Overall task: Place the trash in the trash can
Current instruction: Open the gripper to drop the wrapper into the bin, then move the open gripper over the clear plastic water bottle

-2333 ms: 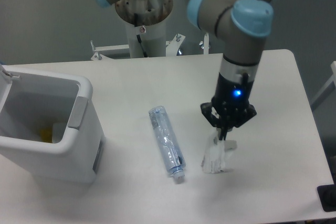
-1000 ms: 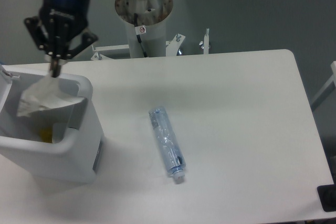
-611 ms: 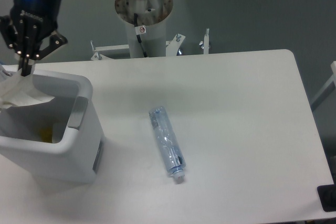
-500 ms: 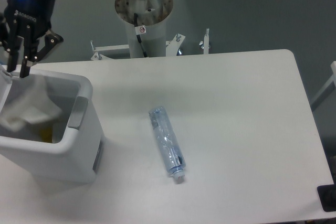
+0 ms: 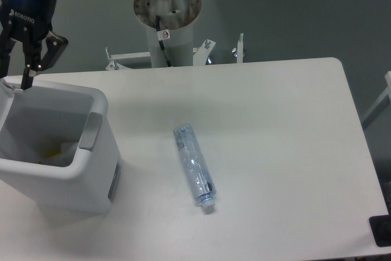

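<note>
Fingers (image 5: 13, 80) spread apart and holding nothing, parked above the far-left corner of the trash can (image 5: 91, 136). Only one finger properly in frame, the other cut off by the left edge, so going partly by the splayed linkage there.

Packet (image 5: 58, 154) looks to be down inside the bin, a pale shape low against the near wall with something yellowish next to it. Too murky in there to be sure which bit is which.

Bottle (image 5: 194, 164) lying on its side on the table (image 5: 293, 151), roughly mid-table, well apart from the bin. Cap end pointing toward the camera, fat end pointing away, whole thing angled a bit off straight.

So half done by the look of it, bottle next. Tips for that grab:

- Better to go across the bottle, not along it. Turn the wrist so the fingers close on the two long sides.
- Aim for around the middle of the body rather than the cap end, otherwise likely to droop or swing once lifted.
- Round and slick and probably squashy, so a straight-down approach centred over it, else liable to roll out sideways as the fingers close.
- Lift well clear before heading left, since the bin rim is tall and the bottle is long enough to clip it.
- Release over the middle of the opening, ideally with the bottle lined up with the bin's longer side so neither end catches the rim.
</note>
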`<state>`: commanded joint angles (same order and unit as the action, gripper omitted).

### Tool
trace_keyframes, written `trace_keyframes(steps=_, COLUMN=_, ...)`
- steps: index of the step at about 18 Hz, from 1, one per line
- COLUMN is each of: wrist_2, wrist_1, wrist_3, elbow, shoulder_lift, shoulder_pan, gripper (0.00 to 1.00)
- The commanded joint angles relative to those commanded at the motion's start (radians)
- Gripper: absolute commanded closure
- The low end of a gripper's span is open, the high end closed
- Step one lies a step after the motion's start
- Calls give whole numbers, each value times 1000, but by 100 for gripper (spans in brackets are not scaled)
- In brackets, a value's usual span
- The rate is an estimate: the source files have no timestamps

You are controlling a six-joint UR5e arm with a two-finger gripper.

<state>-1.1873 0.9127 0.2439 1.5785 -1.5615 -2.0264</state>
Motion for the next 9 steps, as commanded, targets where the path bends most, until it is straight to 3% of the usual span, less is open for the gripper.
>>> trace_keyframes(steps=4, wrist_2=-2, wrist_1=-5, wrist_3=11, elbow=20, shoulder_lift=-18, shoulder_pan=-38, gripper=49)
trace_keyframes(steps=9, wrist_2=0, wrist_1=-2, wrist_3=9, elbow=23, shoulder_lift=-46, shoulder_pan=-208, gripper=49)
